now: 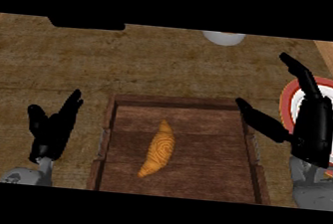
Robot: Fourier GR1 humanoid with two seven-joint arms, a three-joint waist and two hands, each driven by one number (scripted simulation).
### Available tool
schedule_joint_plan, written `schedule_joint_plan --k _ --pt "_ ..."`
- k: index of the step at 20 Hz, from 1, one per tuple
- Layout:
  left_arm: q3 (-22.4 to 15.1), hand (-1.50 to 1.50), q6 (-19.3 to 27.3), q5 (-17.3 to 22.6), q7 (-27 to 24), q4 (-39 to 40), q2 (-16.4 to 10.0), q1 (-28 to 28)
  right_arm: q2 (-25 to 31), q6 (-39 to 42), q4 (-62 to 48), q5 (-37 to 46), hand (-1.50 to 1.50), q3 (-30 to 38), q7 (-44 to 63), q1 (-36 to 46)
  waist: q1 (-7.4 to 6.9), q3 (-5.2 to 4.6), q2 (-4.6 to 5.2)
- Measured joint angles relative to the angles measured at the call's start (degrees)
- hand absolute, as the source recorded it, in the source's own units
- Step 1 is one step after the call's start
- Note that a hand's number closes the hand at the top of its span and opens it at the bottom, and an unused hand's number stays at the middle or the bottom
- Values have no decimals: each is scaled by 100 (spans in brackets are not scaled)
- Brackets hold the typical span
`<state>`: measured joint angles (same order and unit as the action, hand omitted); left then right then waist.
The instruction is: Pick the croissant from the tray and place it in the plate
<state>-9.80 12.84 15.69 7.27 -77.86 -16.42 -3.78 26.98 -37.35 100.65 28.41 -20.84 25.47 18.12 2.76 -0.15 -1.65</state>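
Two robot hands are showing, both with fingers apart and holding nothing. The right robot hand [312,127] is hovering over the plate [290,97], its thumb spreading toward the tray [177,104]. The croissant [158,149] is lying in the tray, well to that hand's left. In my judgement, the sound approach is crossing the tray rim, descending on the croissant's middle and closing across its narrow width. The left robot hand [50,126] is resting beside the tray, fingers up.

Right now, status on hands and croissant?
Croissant lying untouched in wooden tray. Left hand open beside it; right hand open over red-rimmed plate. Nothing covering croissant.
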Motion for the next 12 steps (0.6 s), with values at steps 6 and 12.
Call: schedule_joint_plan --k 6,12 --pt "-25 0 -82 41 90 -129 20 76 82 1104 907 1160 -150 -671 1847 -31 -36 0 9" --pt "-153 0 -122 -26 111 -259 90 115 -1 2853 1307 1301 -150 -1340 3370 332 -191 5 48"
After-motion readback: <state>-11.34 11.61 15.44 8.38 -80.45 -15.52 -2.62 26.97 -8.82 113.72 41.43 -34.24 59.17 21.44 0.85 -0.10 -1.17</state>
